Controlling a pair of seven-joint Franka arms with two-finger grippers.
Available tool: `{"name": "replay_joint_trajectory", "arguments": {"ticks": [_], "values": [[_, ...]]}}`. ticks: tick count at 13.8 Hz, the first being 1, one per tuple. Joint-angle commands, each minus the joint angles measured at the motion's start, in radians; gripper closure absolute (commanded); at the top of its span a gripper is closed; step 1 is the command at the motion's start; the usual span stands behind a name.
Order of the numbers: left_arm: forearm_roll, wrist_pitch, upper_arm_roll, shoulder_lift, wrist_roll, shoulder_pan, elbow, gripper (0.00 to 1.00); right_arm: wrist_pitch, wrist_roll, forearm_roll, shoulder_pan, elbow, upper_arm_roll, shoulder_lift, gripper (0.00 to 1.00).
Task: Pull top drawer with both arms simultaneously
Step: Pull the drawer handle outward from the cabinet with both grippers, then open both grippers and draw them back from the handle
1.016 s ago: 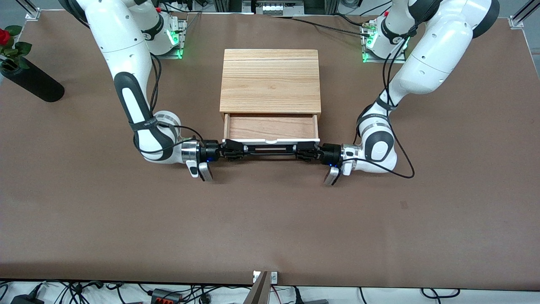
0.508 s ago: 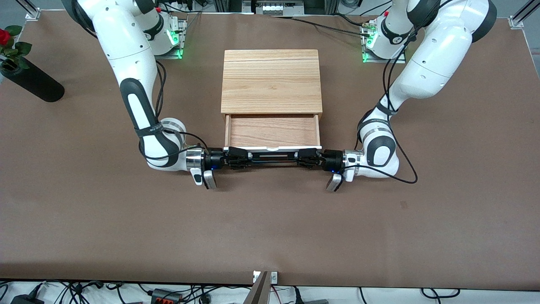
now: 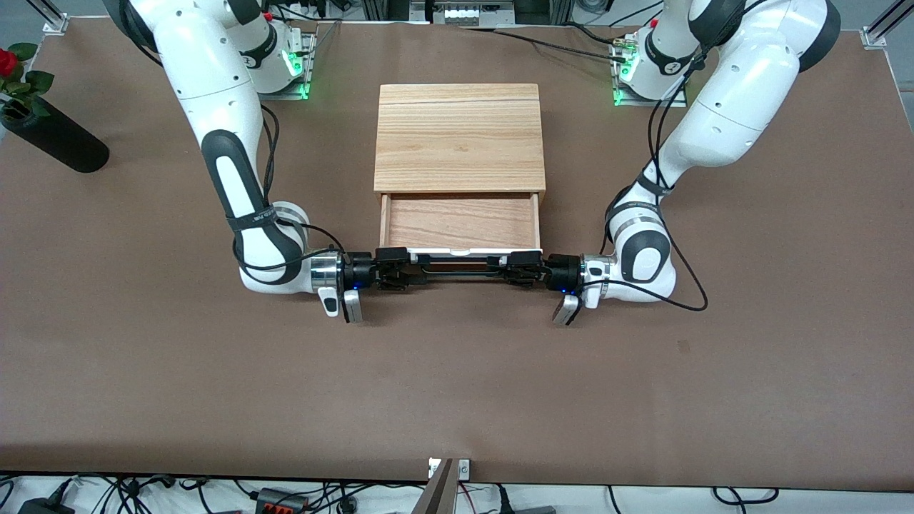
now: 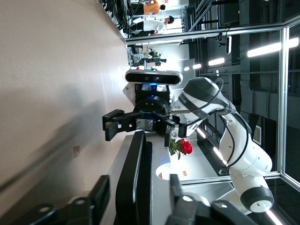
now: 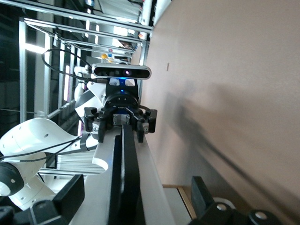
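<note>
The top drawer of the light-wood cabinet stands pulled out, its wood inside showing. Its white front panel faces the front camera, with the black bar handle along it. My right gripper is open around the handle's end toward the right arm's side. My left gripper is open around the other end. In the left wrist view the handle runs between my spread fingers, with gaps on both sides. The right wrist view shows the handle between its own spread fingers.
A black vase with a red rose lies at the right arm's end of the table, near the bases. The brown table top stretches from the drawer front to the table's front edge.
The drawer came out farther toward the front camera with both grippers on its handle. Both grippers' fingers then spread apart from the handle.
</note>
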State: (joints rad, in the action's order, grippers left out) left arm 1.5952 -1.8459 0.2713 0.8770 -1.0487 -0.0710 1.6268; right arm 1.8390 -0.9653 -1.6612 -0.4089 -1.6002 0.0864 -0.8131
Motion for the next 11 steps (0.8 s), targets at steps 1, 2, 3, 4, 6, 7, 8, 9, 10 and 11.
{"name": "replay_joint_trajectory", "arguments": {"ticks": [1,2,3,4,6,7,8,9,10,11], "values": [[0.017,-0.003,-0.009,0.005,-0.034,0.002,-0.019,0.0,0.008,0.123,0.143,-0.01,0.014,0.033,0.074,0.0],[0.017,-0.003,-0.01,0.005,-0.034,0.002,-0.021,0.0,0.008,0.179,0.228,-0.016,0.031,0.056,0.094,0.0],[0.015,-0.003,-0.012,0.002,-0.033,0.002,-0.022,0.0,0.008,0.228,0.313,-0.016,0.054,0.065,0.11,0.0],[0.0,-0.001,-0.024,-0.001,-0.033,0.004,-0.03,0.0,0.005,0.279,0.421,-0.011,0.083,0.07,0.126,0.0],[-0.081,0.002,-0.05,-0.009,-0.018,0.014,-0.076,0.0,0.0,0.377,0.667,-0.005,0.127,0.069,0.167,0.0],[-0.127,0.005,-0.05,-0.01,-0.001,0.036,-0.099,0.0,-0.003,0.422,0.777,-0.005,0.143,0.07,0.19,0.0],[-0.182,0.008,-0.05,-0.018,0.03,0.055,-0.116,0.0,-0.007,0.463,0.893,-0.008,0.144,0.07,0.221,0.0],[-0.234,0.008,-0.049,-0.029,0.068,0.072,-0.13,0.0,-0.021,0.496,1.01,-0.008,0.143,0.07,0.242,0.0],[-0.291,0.011,-0.047,-0.038,0.112,0.091,-0.151,0.0,-0.046,0.519,1.135,-0.007,0.144,0.07,0.265,0.0],[-0.346,0.029,-0.047,-0.045,0.151,0.108,-0.174,0.0,-0.069,0.543,1.237,-0.007,0.143,0.07,0.282,0.0]]}}
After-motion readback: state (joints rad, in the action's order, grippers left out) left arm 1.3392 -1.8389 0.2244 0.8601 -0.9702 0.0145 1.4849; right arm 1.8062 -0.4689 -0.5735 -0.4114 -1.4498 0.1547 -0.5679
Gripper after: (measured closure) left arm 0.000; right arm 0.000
